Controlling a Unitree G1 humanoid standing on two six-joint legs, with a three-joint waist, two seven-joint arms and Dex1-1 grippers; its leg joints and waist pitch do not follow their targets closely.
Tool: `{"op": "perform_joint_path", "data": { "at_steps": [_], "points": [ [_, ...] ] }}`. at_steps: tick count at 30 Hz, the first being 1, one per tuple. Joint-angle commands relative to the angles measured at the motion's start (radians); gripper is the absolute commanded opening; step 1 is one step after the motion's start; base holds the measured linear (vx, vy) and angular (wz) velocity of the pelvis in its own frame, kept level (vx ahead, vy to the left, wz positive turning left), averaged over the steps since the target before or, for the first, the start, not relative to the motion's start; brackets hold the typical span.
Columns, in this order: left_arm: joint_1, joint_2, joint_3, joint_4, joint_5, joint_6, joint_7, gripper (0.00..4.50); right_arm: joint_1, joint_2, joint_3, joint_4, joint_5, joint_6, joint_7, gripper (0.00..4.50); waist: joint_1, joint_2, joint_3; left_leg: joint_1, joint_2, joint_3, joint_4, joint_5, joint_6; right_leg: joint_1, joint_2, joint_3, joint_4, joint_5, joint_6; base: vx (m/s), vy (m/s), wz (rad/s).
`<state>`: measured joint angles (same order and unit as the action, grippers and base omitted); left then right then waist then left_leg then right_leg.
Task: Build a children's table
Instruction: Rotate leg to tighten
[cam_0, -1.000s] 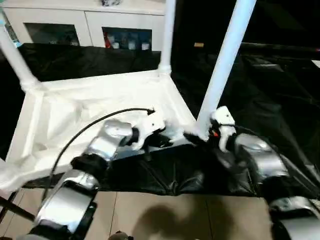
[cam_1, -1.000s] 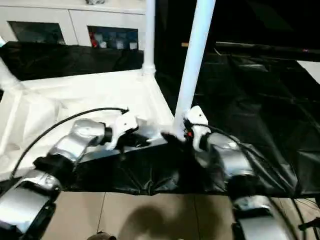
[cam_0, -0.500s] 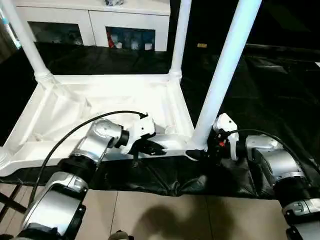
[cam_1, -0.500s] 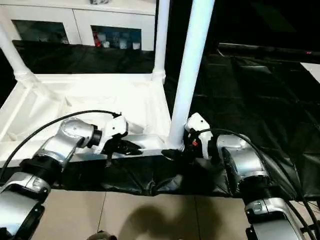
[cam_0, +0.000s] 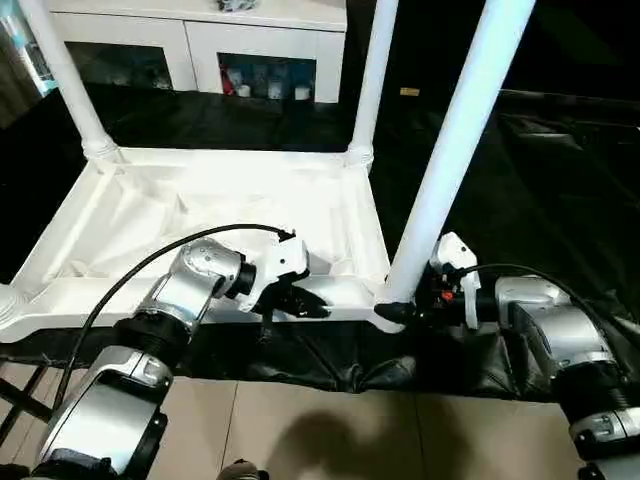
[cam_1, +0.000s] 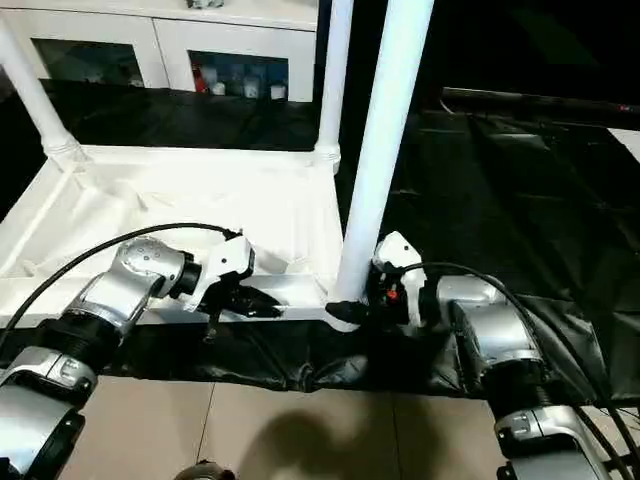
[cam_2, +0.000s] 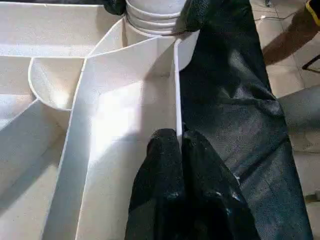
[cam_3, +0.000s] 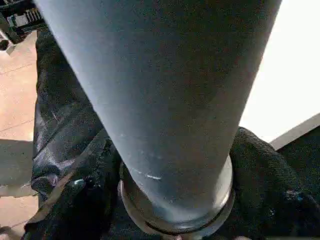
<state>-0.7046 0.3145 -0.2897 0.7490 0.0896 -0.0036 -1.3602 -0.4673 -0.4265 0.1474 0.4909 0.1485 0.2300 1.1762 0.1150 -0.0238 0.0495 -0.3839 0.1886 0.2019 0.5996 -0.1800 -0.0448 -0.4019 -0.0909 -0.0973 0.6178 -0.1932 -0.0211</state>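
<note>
Now I count four legs (cam_0: 455, 150) upright in the overturned table (cam_0: 200, 215). My left fingers (cam_2: 175, 150) pinch its rim; my right fingers (cam_3: 265, 175) clasp the nearest leg's base.

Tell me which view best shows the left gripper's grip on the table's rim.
The left wrist view: the left gripper sits shut on the thin edge wall of the table top, fingers either side. Both eye views show it from the side at the near rim, contact hidden by its own body.

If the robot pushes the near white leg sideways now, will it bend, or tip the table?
The near leg looks stiff, so probably no bending. Being long and upright in its corner socket, it may lever the upturned table top, which looks light.
</note>
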Motion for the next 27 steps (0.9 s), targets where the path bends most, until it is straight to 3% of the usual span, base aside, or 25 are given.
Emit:
{"op": "perform_joint_path", "data": {
  "at_steps": [1, 5, 7, 10, 16, 22, 26, 27],
  "points": [
    [0.001, -0.032, -0.038, -0.04, -0.02, -0.009, -0.037, 0.0, 0.005, 0.011, 0.034, -0.015, -0.003, 0.011, 0.013, 2.82, -0.003, -0.008, -0.068, 0.022, 0.06, -0.023, -0.066, -0.133, 0.072, 0.052, -0.078, 0.06, -0.064, -0.096, -0.239, 0.0, 0.0, 0.0],
    [0.002, -0.044, -0.027, -0.035, -0.019, -0.004, -0.004, 0.0, 0.014, 0.034, 0.02, -0.009, 0.002, 0.006, -0.022, 2.76, -0.002, -0.009, -0.068, 0.022, 0.06, -0.023, -0.065, -0.128, 0.073, 0.052, -0.079, 0.06, -0.063, -0.095, -0.237, 0.0, 0.0, 0.0],
    [-0.015, -0.073, -0.01, -0.01, -0.007, 0.017, 0.085, 0.0, 0.014, 0.092, -0.033, 0.016, 0.017, 0.0, -0.138, 2.74, -0.005, -0.012, -0.067, 0.023, 0.06, -0.022, -0.066, -0.133, 0.068, 0.05, -0.08, 0.061, -0.064, -0.103, -0.236, 0.0, 0.0, 0.0],
    [-0.037, -0.107, 0.01, 0.02, 0.0, 0.032, 0.172, 0.0, 0.009, 0.141, -0.071, 0.039, 0.021, -0.012, -0.243, 2.73, -0.013, -0.01, -0.064, 0.026, 0.058, -0.026, -0.071, -0.18, 0.033, 0.047, -0.082, 0.061, -0.076, -0.191, -0.218, 0.0, 0.0, 0.0],
    [-0.102, -0.226, 0.038, 0.103, 0.026, 0.066, 0.417, 0.0, -0.056, 0.297, -0.186, 0.176, 0.013, -0.06, -0.638, 2.72, -0.024, -0.009, -0.066, 0.027, 0.054, -0.026, -0.071, -0.172, 0.011, 0.046, -0.082, 0.064, -0.077, -0.181, -0.213, 0.0, 0.0, 0.0],
    [-0.131, -0.325, 0.056, 0.137, 0.036, 0.085, 0.579, 0.0, -0.137, 0.407, -0.259, 0.285, 0.011, -0.094, -0.887, 2.72, -0.032, -0.006, -0.071, 0.022, 0.053, -0.025, -0.068, -0.123, 0.039, 0.051, -0.078, 0.063, -0.065, -0.075, -0.229, 0.0, 0.0, 0.0],
    [-0.128, -0.354, 0.055, 0.14, 0.035, 0.061, 0.596, 0.0, -0.166, 0.44, -0.24, 0.319, -0.023, -0.158, -0.909, 2.72, -0.028, -0.007, -0.072, 0.023, 0.051, -0.023, -0.067, -0.108, 0.06, 0.054, -0.078, 0.061, -0.065, -0.052, -0.232, 0.0, 0.0, 0.0],
    [-0.128, -0.354, 0.055, 0.14, 0.035, 0.059, 0.594, 0.0, -0.169, 0.441, -0.238, 0.325, -0.026, -0.167, -0.906, 3.07, -0.029, -0.008, -0.071, 0.022, 0.051, -0.023, -0.067, -0.111, 0.067, 0.055, -0.078, 0.061, -0.066, -0.052, -0.231, 0.0, 0.0, 0.0]
  ]
}}
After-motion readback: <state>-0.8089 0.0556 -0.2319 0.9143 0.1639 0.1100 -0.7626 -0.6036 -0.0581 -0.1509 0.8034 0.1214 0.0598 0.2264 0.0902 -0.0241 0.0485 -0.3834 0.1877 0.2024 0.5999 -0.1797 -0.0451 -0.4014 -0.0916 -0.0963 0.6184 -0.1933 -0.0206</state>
